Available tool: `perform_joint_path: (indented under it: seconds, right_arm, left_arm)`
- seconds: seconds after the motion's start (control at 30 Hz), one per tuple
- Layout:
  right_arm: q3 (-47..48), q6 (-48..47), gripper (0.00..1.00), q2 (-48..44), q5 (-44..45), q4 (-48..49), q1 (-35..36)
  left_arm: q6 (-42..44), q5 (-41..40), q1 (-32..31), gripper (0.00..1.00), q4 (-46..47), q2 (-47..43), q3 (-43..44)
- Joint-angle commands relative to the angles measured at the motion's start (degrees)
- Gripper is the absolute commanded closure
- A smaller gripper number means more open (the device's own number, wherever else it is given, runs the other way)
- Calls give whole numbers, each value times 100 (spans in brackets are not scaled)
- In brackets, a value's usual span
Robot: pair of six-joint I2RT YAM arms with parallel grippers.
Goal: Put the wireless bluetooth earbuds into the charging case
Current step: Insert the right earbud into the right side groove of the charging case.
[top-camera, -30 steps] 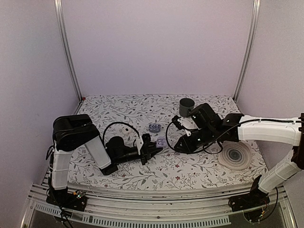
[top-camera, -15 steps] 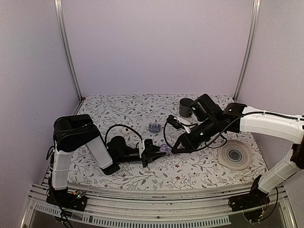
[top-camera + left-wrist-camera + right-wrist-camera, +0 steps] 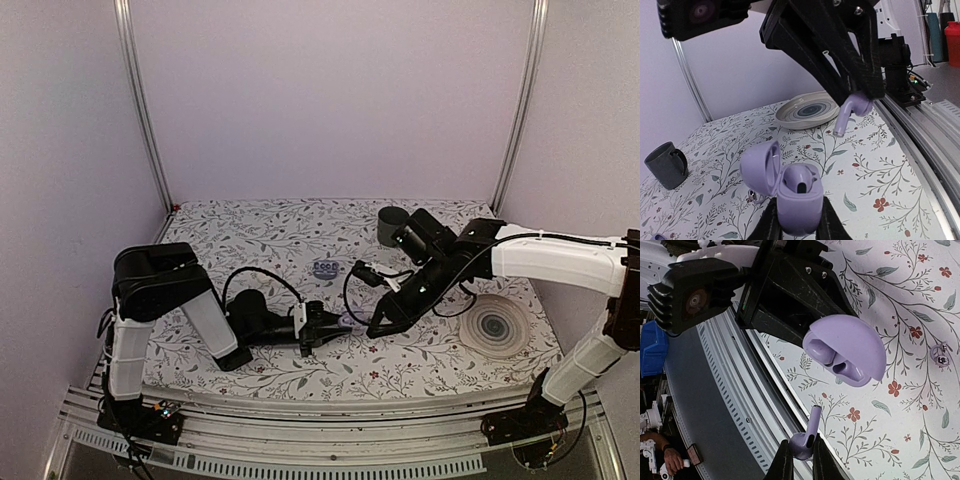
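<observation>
Floral-print cloth covers the table, and just above it, near the front edge, the lilac charging case (image 3: 799,200) is held off the surface. Its lid (image 3: 760,167) is hinged back and a dark socket (image 3: 800,187) faces up and outward. The left gripper (image 3: 340,325) is clamped on the lower shell with its 2 fingers flat on the sides. That grip keeps the mouth free and, I judge, steady for loading.

Near the case but not touching it, 1 lilac earbud (image 3: 854,107) is pinched by its bulb in the right gripper (image 3: 801,455), stem aimed toward the opening. It is not yet seated.

A small lilac piece (image 3: 939,354) lies on the cloth, possibly the 2nd bud. A dark mug (image 3: 665,165) and a ringed plate (image 3: 806,111) sit well apart.
</observation>
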Motion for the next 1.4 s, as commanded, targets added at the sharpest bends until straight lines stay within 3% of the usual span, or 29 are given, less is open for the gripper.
perform_joint_path:
  seconds: [0.0, 1.37]
  right_arm:
    - [346, -148, 94, 173, -112, -175, -33]
    - [421, -238, 94, 650, -122, -333, -39]
  left_arm:
    - [197, 20, -166, 100, 1665, -151, -79]
    - [429, -22, -462, 100, 1655, -230, -160]
